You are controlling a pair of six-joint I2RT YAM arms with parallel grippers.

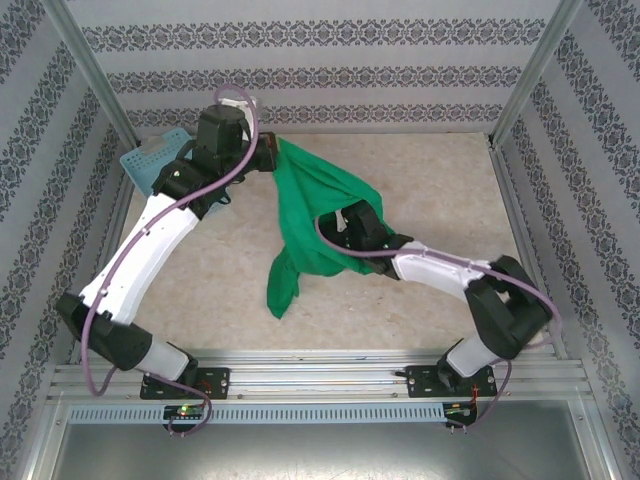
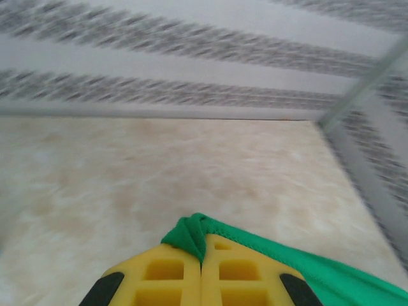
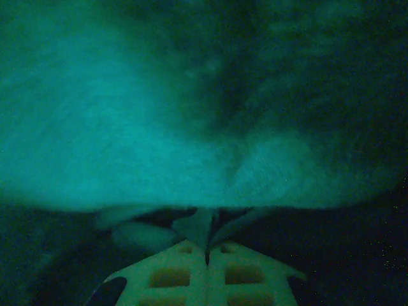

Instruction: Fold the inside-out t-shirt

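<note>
The green inside-out t-shirt (image 1: 310, 215) hangs lifted above the table, one end trailing down to the tabletop near the front. My left gripper (image 1: 272, 152) holds its upper corner at the far left. In the left wrist view the yellow fingers (image 2: 159, 274) of the left gripper (image 2: 202, 245) are shut on a bunched edge of the t-shirt (image 2: 331, 274). My right gripper (image 1: 345, 222) reaches into the cloth from the right. Its wrist view is dim and green-tinted under the t-shirt (image 3: 159, 127), and the right gripper (image 3: 207, 245) is shut on a pinched fold.
A light blue lattice basket (image 1: 150, 160) sits at the far left corner, partly behind the left arm. Patterned walls and metal posts (image 1: 100, 90) enclose the beige table (image 1: 440, 190). Bare tabletop lies to the right of the shirt and behind it.
</note>
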